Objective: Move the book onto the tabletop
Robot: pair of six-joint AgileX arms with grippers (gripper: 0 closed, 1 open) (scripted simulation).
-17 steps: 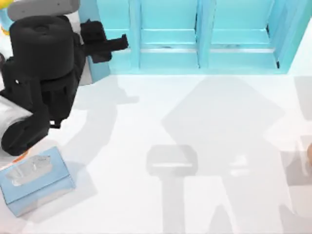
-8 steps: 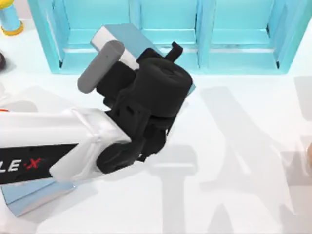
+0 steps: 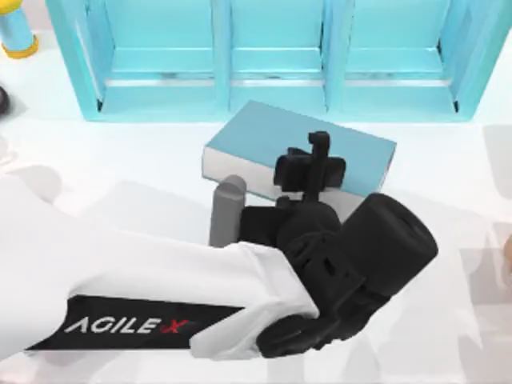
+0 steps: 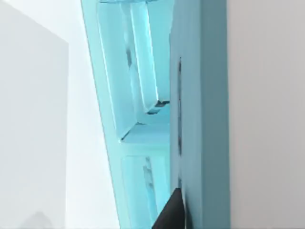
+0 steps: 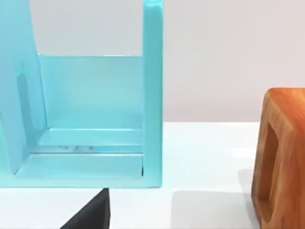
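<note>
Held up in the left tool (image 3: 318, 164), the book (image 3: 272, 144).

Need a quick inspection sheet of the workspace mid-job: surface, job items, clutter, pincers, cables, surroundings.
Surface: white tabletop, bare, shadowed.
Job's things: light-blue book held in the air by the left pincer in front of the shelf, out of its compartments.
Clutter: yellow-based blue object at the far-left corner; wooden block near the shelf's end.
Pincers: left pincer at the book's near edge, holding it. Right arm parked.
Cables: nothing seen.
Surroundings: turquoise shelf along the back.
</note>
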